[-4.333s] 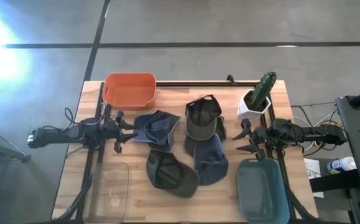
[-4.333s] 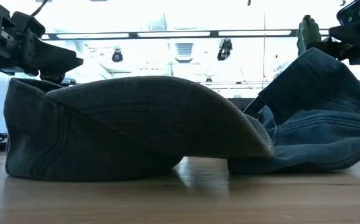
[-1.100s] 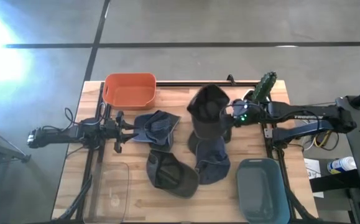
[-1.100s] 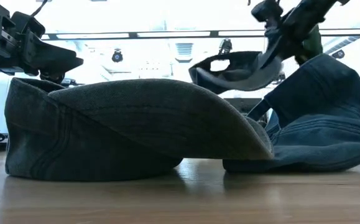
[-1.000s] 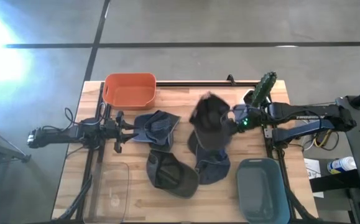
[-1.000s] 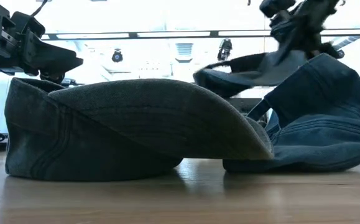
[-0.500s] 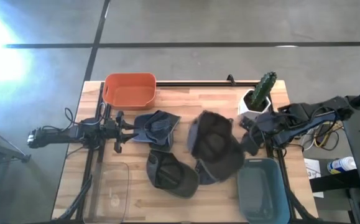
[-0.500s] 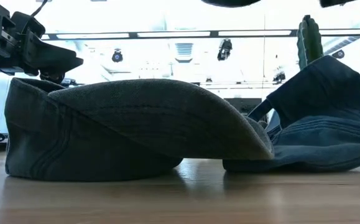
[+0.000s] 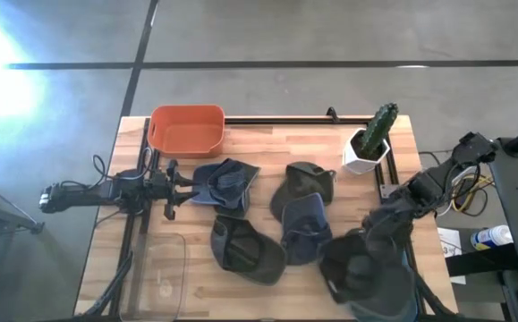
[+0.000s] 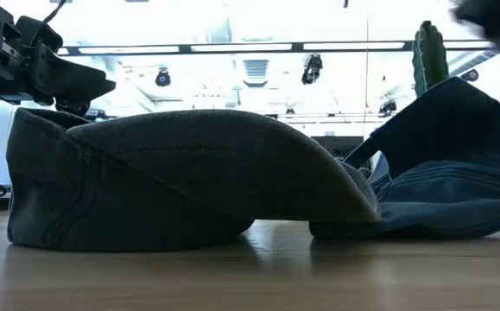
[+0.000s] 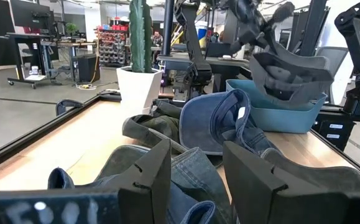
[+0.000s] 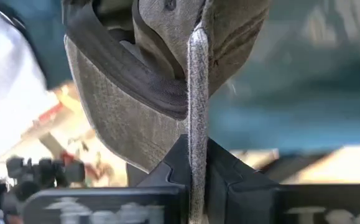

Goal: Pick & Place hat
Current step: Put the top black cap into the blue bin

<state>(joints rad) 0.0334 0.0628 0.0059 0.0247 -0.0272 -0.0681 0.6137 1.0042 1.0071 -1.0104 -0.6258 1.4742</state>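
The right gripper (image 9: 386,222) is closed on the edge of a dark grey cap (image 9: 352,264), and in the right wrist view the thin fabric edge stands pinched between its two fingers (image 12: 167,165), with the cap (image 12: 167,62) hanging in front of them. This cap is held above the teal bin (image 9: 397,300), at the near right corner of the counter (image 9: 196,291), and it covers most of the bin's opening in the high view. In the left wrist view the same cap (image 11: 288,74) hangs just over the rim of the bin (image 11: 273,118). The left gripper (image 9: 171,190) waits at the left side of the counter with its fingers apart and nothing between them, just beside a blue denim cap (image 9: 225,183). On the counter lie four other caps: this blue denim cap, an olive cap (image 9: 301,183) near the middle, a second blue cap (image 9: 305,228) touching the olive one on its near side, and a dark green cap (image 9: 245,250) at the near middle. So I count five caps in all, one held and four lying. There are three bins, the teal one, an orange bin (image 9: 187,131) at the far left corner and a clear plastic bin at the near left. One cactus (image 9: 382,125) stands in a white pot (image 9: 362,154) at the far right of the counter.
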